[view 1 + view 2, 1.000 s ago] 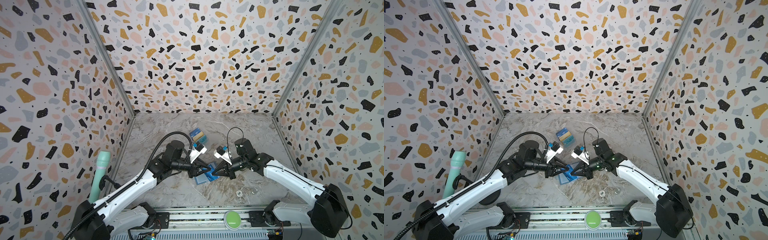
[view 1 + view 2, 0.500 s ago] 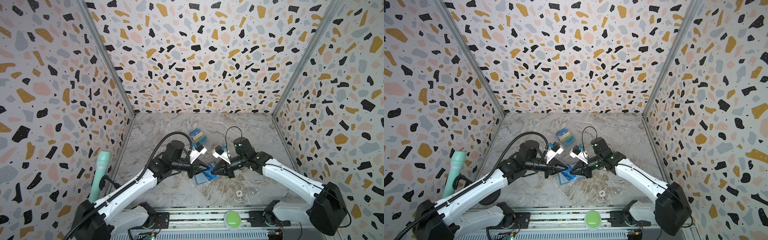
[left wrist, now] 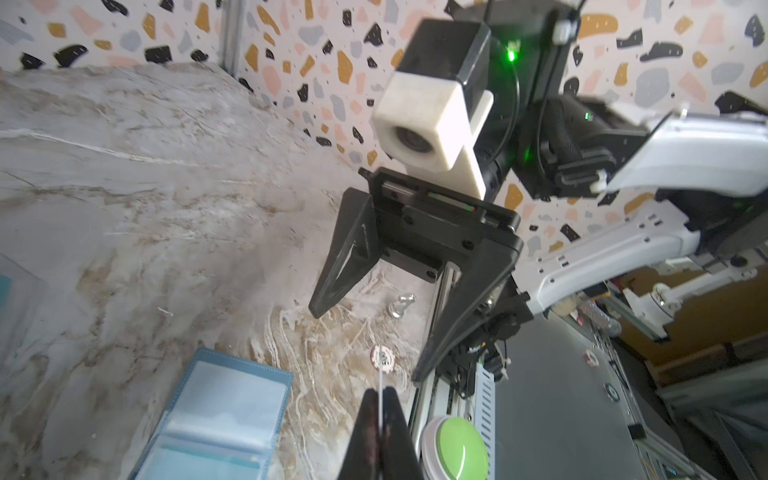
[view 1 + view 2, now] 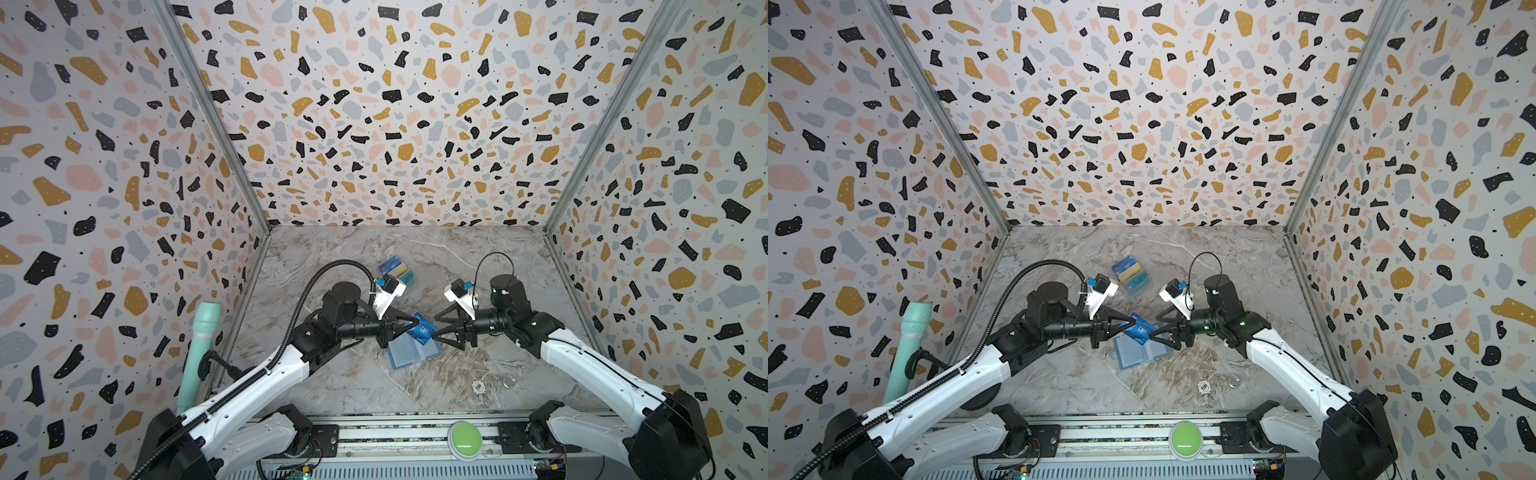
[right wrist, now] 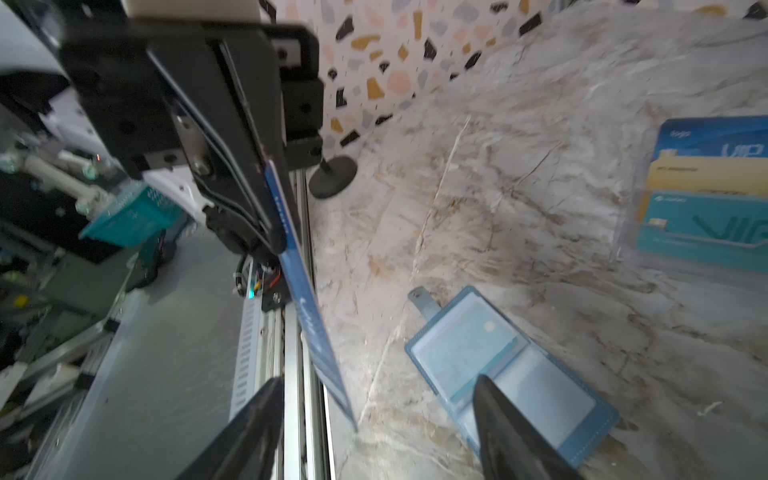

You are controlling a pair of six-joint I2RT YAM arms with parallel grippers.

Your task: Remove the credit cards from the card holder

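Since your left claw (image 4: 411, 323) pinches the dark blue card (image 4: 423, 331) by just one end, above the open wallet (image 4: 409, 356) on the table (image 4: 332, 257), and your right claw (image 4: 434, 328) gapes wide beside it, a quick swing could twist it loose or knock it against that open claw.

Four camera views of one walled workspace.
Both top views high at the front, side by side, looking down over the whole table (image 4: 436, 245); wrist views close and low, facing each other across the middle, sharing the holder (image 3: 224, 415).
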